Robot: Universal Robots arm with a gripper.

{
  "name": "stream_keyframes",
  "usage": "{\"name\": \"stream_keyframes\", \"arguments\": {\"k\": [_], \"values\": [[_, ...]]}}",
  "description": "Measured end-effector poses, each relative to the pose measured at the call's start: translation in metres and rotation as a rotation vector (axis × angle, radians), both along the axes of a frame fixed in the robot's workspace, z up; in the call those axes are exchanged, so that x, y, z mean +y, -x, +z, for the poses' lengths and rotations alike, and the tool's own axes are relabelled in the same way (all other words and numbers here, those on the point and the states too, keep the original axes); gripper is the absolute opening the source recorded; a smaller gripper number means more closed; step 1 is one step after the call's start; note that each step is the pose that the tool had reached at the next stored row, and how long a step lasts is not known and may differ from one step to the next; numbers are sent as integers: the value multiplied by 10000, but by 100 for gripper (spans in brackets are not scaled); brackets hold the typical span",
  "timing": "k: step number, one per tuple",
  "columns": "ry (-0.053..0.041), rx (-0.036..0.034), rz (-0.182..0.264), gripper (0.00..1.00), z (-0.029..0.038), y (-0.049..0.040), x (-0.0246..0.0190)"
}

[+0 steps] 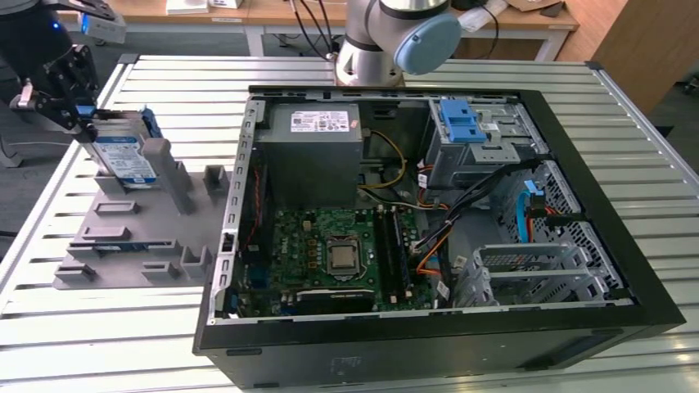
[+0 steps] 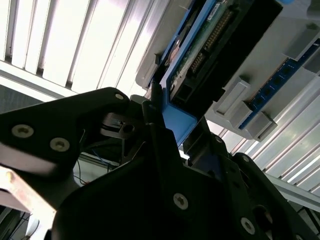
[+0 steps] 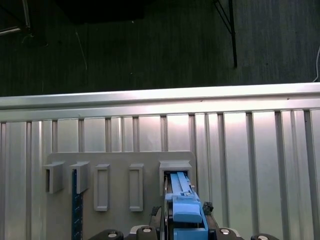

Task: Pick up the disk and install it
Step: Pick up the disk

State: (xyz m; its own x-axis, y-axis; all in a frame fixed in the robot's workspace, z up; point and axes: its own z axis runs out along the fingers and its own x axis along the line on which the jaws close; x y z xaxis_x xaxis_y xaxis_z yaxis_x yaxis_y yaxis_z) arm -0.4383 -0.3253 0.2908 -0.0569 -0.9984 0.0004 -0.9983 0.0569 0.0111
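Potentially, the disk [image 1: 124, 157], held by its blue carrier frame [image 3: 184, 212] in the closed gripper [image 1: 85, 121] and standing on edge in a slot of the grey fixture [image 1: 142, 237] beside the computer case [image 1: 437, 205], could bind or slip if it is drawn askew. The arm [image 1: 377, 49] is extended away from the case, with the wrist angled down over the fixture.

Rack [image 1: 120, 246] sits on the table [image 1: 611, 106], on the exterior view's left of the open case [image 1: 437, 344]. The disk [image 1: 126, 160] stands in its far slot with the gripper [image 1: 90, 123] clamped on top, and the arm base [image 1: 369, 61] is behind the case.
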Motion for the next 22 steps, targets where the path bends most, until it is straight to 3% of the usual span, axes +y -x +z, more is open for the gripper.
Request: {"name": "stream_keyframes", "arguments": {"k": [11, 13, 17, 22], "values": [[2, 4, 0, 42, 4, 0, 0], [2, 6, 0, 36, 3, 0, 0], [13, 4, 3, 36, 0, 0, -1], [29, 3, 202, 36, 0, 0, -2]]}}
